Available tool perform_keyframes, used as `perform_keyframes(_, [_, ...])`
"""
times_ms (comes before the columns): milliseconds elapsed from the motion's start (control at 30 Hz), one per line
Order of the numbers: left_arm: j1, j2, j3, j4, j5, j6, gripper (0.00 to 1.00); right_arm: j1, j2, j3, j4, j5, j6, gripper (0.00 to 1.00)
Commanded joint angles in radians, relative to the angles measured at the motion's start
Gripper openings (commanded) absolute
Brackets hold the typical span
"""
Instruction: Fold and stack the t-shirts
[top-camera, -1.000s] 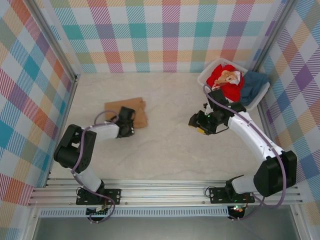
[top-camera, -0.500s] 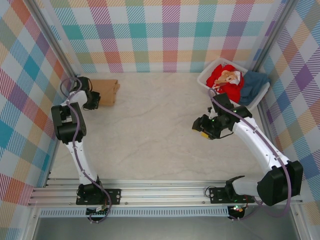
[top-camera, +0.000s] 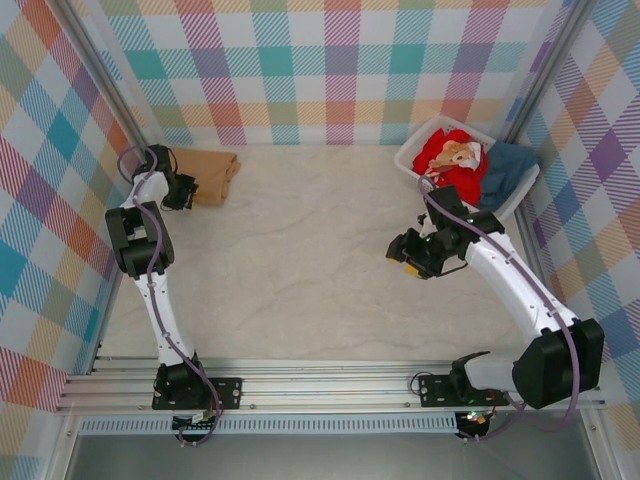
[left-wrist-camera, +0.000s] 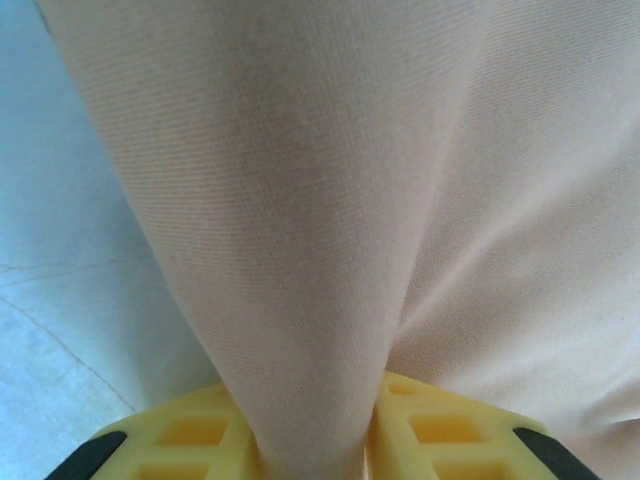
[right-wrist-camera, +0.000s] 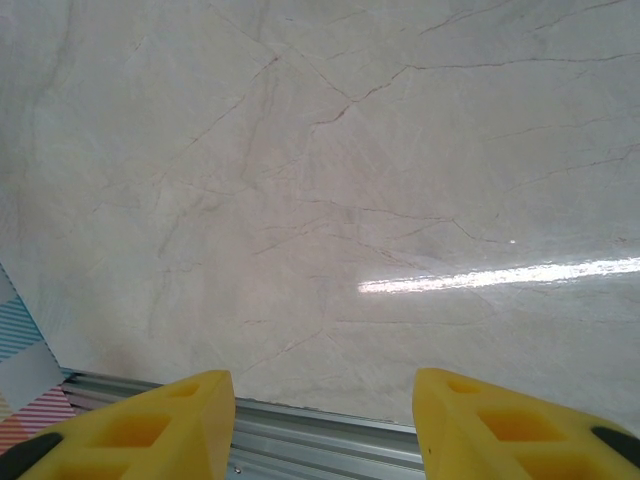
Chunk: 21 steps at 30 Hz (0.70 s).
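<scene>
Sliding away from the middle-left of the tabletop (top-camera: 300, 260) within the last second, the tan-brown t-shirt (top-camera: 212, 163) now lies as a folded, slightly rumpled bundle in the far-left corner, close to the back wall. The left hand (top-camera: 182, 191) has gone with it and sits at the bundle's left edge, its arm stretched along the left side. In the left wrist view a ridge of tan cloth rises between the yellow fingers (left-wrist-camera: 180, 435) and fills the gap between them, so this hand is grasping a fold of the shirt; whether that pinch is firm or slackening I cannot tell.

This reads as the first shirt, already folded, being parked where the stack will grow. Once the cloth is let go, that shirt's part looks done.

Further right, the right hand (top-camera: 403, 252) has barely shifted over the second. It hovers above bare tabletop right of centre, released, its fingers (right-wrist-camera: 150, 425) well apart with nothing between them.

At the far right, the white basket (top-camera: 404, 160) holds the red t-shirt (top-camera: 440, 152) and the dark teal t-shirt (top-camera: 510, 165), both unmoved, bunched and unfolded. Two of three shirts are therefore left, and the empty right hand stands nearest to fetch one.
</scene>
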Motion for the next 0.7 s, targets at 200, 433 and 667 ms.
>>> perform_keyframes(200, [-0.037, 0.0, -0.069, -0.024, 0.041, -0.066, 0.35, -0.007, 0.005, -0.004, -0.009, -0.002, 0.021, 0.51])
perform_keyframes(433, [-0.038, -0.177, -0.312, 0.086, 0.028, -0.115, 0.55, -0.005, -0.005, -0.01, 0.01, -0.012, 0.027, 0.51])
perform_keyframes(667, [-0.017, -0.157, -0.314, 0.036, 0.058, -0.1, 0.45, -0.006, -0.014, -0.022, 0.023, -0.024, 0.039, 0.51])
